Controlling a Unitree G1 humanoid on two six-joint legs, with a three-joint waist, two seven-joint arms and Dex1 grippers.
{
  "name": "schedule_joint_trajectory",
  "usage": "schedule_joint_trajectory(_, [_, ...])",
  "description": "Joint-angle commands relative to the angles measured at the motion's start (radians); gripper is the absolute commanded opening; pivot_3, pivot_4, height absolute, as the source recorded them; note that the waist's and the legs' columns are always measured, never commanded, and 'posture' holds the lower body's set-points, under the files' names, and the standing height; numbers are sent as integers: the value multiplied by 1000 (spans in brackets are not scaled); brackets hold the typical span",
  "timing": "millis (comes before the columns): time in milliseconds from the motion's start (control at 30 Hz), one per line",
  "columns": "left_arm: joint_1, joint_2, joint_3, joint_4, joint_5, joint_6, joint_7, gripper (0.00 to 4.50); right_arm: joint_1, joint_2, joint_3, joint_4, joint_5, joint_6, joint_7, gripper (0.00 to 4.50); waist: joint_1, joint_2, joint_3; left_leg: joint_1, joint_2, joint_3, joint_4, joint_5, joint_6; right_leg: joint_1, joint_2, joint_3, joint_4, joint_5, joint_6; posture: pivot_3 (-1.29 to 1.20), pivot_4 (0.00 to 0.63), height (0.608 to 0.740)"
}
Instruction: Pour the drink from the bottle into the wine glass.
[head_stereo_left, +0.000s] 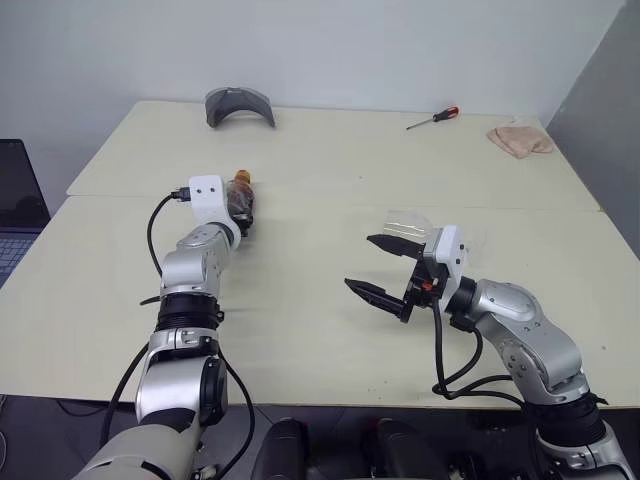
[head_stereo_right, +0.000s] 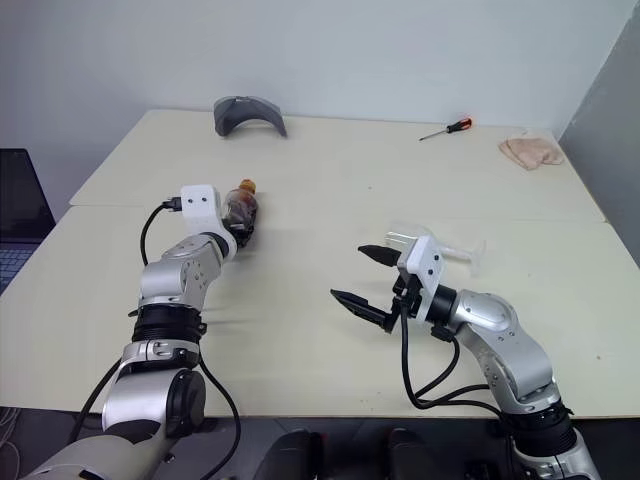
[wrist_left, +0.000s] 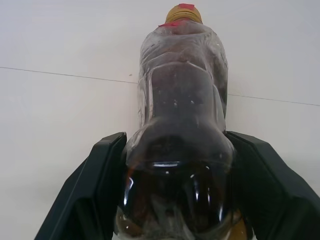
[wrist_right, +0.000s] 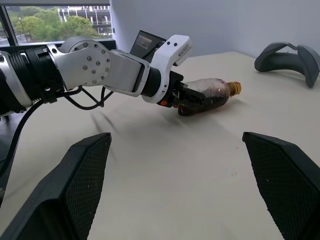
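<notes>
A: While the bottle (wrist_left: 180, 125) lies on its side on the tabletop (head_stereo_left: 330, 180), the left claw (wrist_left: 177, 200) brackets its base, fingers against both sides; grasping is the current step.

B: The right claw (head_stereo_left: 385, 268) stands apart, empty. The bottle holds dark drink (wrist_left: 175, 195), cap on. The wine glass (head_stereo_left: 408, 224) lies beyond the right claw. Next: lift and uncap.

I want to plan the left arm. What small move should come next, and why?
Probably finish closing the left gripper on the bottle, then lift it. The bottle lies on its side on the table, its base between the jaws, cap still on.
</notes>
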Motion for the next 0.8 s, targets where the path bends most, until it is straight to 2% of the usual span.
schedule_joint_trajectory(33, [15,8,-17,-64,15,-44,-7,2864,-7,2,-6,-27,-1,-14,-1,4500,0,0,0,0,0,0,0,0,0,0,0,0,0,0,0,0,150,740])
schedule_joint_trajectory(200, [113,6,-71,-218,67,-151,-5,2864,-7,6,-14,-31,8,-7,-9,4500,0,0,0,0,0,0,0,0,0,0,0,0,0,0,0,0,150,740])
schedule_joint_trajectory(400, [306,31,-210,-413,228,-378,7,2856,-20,26,-44,-33,57,38,-38,4500,2,0,0,0,0,0,0,0,0,0,-1,1,0,0,0,0,150,740])
schedule_joint_trajectory(600, [429,29,-281,-499,350,-650,49,2840,-95,91,-122,-13,245,248,-140,4500,3,0,0,0,0,1,0,-1,2,0,-1,1,0,0,-1,0,150,740])
schedule_joint_trajectory(800, [440,25,-326,-523,465,-872,106,2839,-179,166,-183,99,407,444,-219,4500,4,0,0,-1,0,1,0,-1,2,0,-1,0,0,0,-1,0,150,740])
